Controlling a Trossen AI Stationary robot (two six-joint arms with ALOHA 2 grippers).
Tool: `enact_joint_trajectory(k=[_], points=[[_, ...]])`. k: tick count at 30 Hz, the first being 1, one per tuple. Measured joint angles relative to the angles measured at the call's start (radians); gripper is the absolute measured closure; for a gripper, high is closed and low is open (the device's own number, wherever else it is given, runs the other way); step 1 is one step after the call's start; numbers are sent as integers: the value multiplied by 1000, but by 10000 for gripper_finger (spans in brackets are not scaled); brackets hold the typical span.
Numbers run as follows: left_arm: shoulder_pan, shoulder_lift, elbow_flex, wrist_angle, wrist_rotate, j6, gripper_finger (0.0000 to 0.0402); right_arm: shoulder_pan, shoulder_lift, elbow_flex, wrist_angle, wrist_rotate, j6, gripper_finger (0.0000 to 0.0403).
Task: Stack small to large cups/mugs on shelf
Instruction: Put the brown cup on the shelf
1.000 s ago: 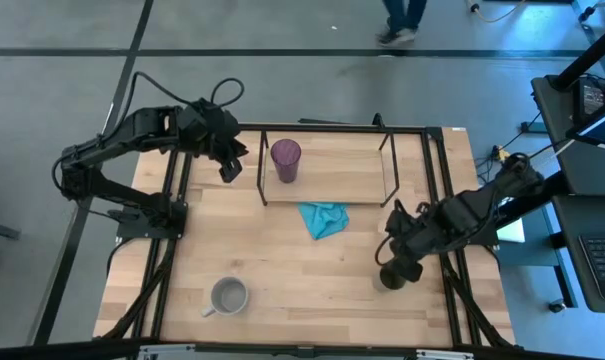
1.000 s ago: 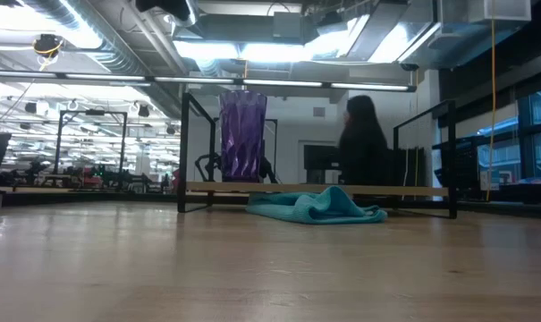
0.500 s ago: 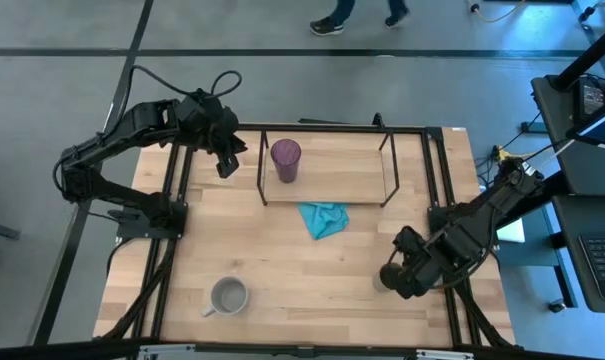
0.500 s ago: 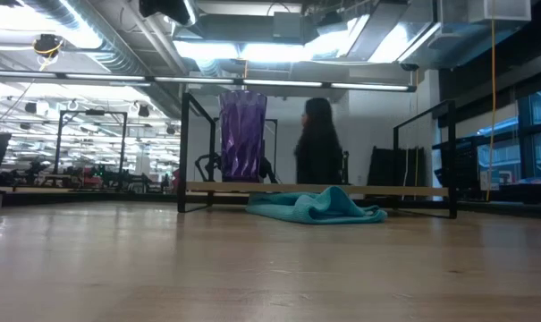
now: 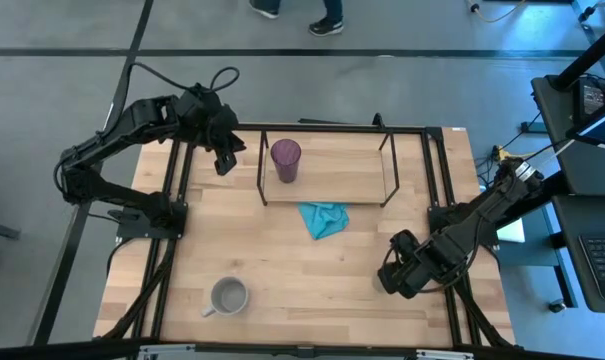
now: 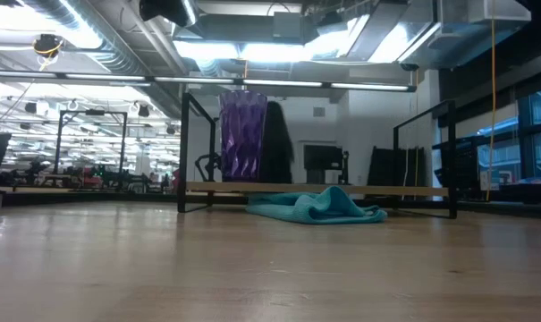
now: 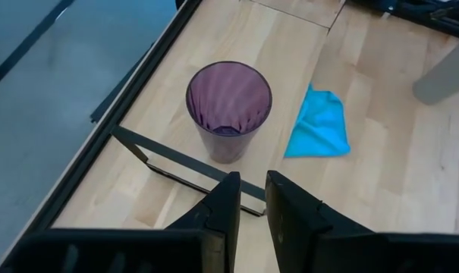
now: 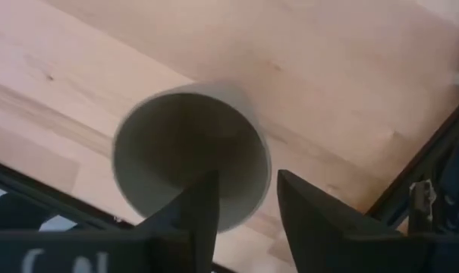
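The olive-green cup stands mouth up on the table near its right near corner. My right gripper is open at the cup's rim, one finger over the mouth and the other outside the wall. In the high view this gripper hides the cup. The purple tumbler stands upright on the shelf at its left end. The grey mug stands on the table near the front edge. My left gripper hovers left of the shelf, its fingers narrowly apart and holding nothing. My right gripper straddles the cup's wall at the rim, coming nearly straight down from above. Whether either finger touches the wall I cannot tell. The cup's base rests on the table.
A crumpled teal cloth lies on the table just in front of the shelf. The black frame rails run along the table's left and right sides. A person walks behind the far edge.
My right arm has dropped lower and swung toward the table's near edge, while its gripper has stayed at the cup's place. The person behind the table has walked toward the left.
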Motion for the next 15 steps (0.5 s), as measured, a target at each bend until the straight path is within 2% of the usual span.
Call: enact_joint_trajectory(k=[11,15], points=[[23,0,0,1,0,0,343,0,-1,-33,-10,28,-21,267],[32,0,0,1,0,0,343,0,-1,-91,66,-9,-20,267]])
